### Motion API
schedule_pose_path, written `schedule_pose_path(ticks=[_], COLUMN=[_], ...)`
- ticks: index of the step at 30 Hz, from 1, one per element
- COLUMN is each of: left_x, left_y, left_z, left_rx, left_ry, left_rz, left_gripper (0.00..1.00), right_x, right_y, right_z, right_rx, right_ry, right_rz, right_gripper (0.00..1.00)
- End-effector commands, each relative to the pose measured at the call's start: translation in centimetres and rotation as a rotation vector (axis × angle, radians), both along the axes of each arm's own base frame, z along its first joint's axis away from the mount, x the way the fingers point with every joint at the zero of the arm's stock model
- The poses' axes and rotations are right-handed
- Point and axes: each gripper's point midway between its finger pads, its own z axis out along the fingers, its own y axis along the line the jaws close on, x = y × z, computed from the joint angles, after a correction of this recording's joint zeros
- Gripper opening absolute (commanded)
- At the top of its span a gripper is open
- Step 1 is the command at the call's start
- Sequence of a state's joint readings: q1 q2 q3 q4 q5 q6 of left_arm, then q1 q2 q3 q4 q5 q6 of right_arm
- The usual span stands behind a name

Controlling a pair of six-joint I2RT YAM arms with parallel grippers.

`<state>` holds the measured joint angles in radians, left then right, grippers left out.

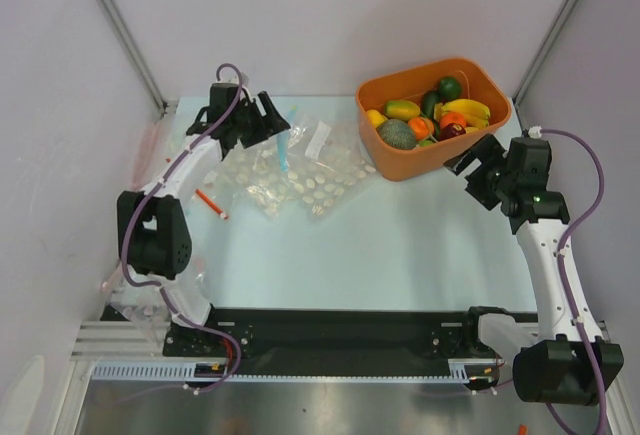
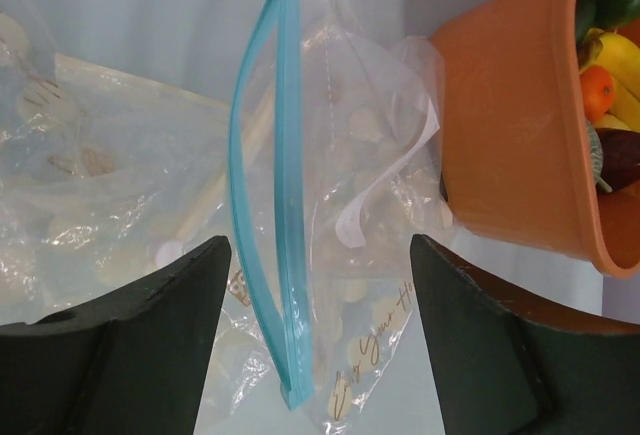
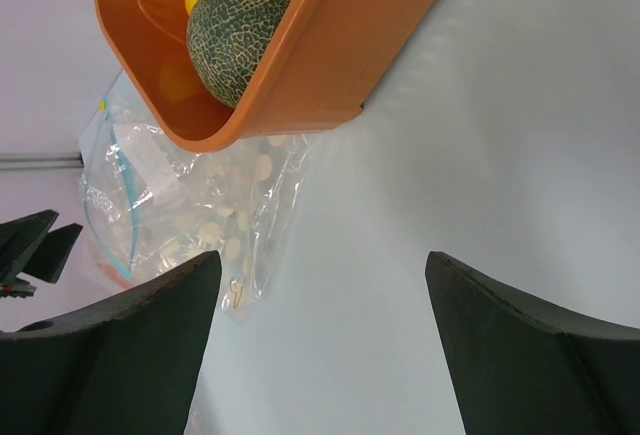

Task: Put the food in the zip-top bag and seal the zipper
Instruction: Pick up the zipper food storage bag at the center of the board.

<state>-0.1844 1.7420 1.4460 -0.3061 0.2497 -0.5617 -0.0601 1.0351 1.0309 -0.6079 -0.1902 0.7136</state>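
The zip-top bag (image 1: 300,145) lies at the back of the table on top of dotted bags. Its light-blue zipper (image 2: 275,205) runs up the left wrist view, its two lips slightly parted, with the white label (image 2: 385,180) to its right. My left gripper (image 1: 272,121) is open and empty; in its own view the gripper (image 2: 315,295) hangs just above the zipper's near end. The food (image 1: 430,115) sits in an orange bin (image 1: 400,167): bananas, oranges, avocado and a grey-green bumpy ball (image 3: 240,20). My right gripper (image 1: 472,158) is open and empty beside the bin's near right corner.
Clear dotted bags (image 1: 320,190) spread under and around the zip-top bag. A red strip (image 1: 211,203) of another bag lies to the left. The bin (image 3: 330,35) stands close behind and left of my right gripper (image 3: 315,305). Grey walls close in the left, back and right.
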Motion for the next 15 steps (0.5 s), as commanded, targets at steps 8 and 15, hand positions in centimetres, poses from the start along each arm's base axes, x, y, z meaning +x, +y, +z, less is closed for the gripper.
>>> schedule_pose_path(ticks=[8,15], left_x=[1.2,0.3], left_y=[-3.2,-4.0], left_z=[-1.2,0.5], left_rx=[0.002,0.018], left_ry=[0.042,0.005], left_rz=[-0.102,-0.145], left_gripper=[0.6,0.0], right_x=[1.1,1.6], right_y=[0.7,3.6], right_z=[3.1,3.6], right_rx=[0.001,-0.004], right_ry=[-0.099,-0.123], right_rz=[0.048,0.161], right_gripper=[0.88,0.84])
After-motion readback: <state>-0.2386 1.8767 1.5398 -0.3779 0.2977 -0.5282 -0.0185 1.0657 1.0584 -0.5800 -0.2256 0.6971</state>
